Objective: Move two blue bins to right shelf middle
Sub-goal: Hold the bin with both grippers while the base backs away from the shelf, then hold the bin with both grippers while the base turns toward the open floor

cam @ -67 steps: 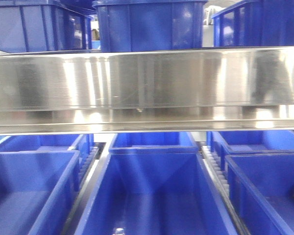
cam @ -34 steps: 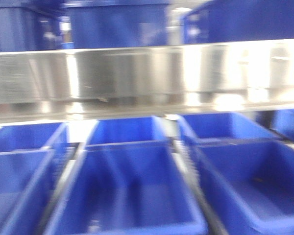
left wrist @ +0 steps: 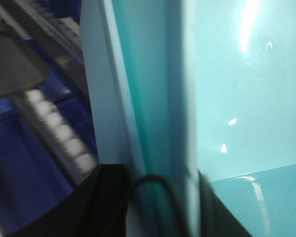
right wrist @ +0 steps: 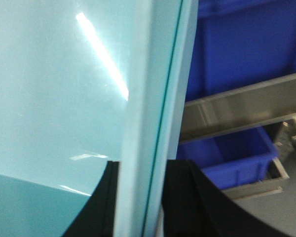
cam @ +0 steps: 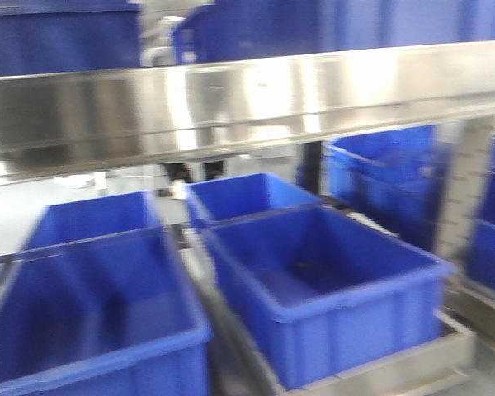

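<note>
Held item: pale blue bin (left wrist: pixel 237 98).
Left gripper (left wrist: pixel 155 187) and right gripper (right wrist: pixel 143 177) are each pinching a bin wall, near royal-blue crates (cam: pixel 322 280).

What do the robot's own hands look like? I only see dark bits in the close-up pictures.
Little of them shows past the pale blue bin. The left gripper and right gripper each end in two broad, matte black fingers with rounded edges and no visible markings. A thin dark cable loops by the left one. The arms are out of view.
</note>
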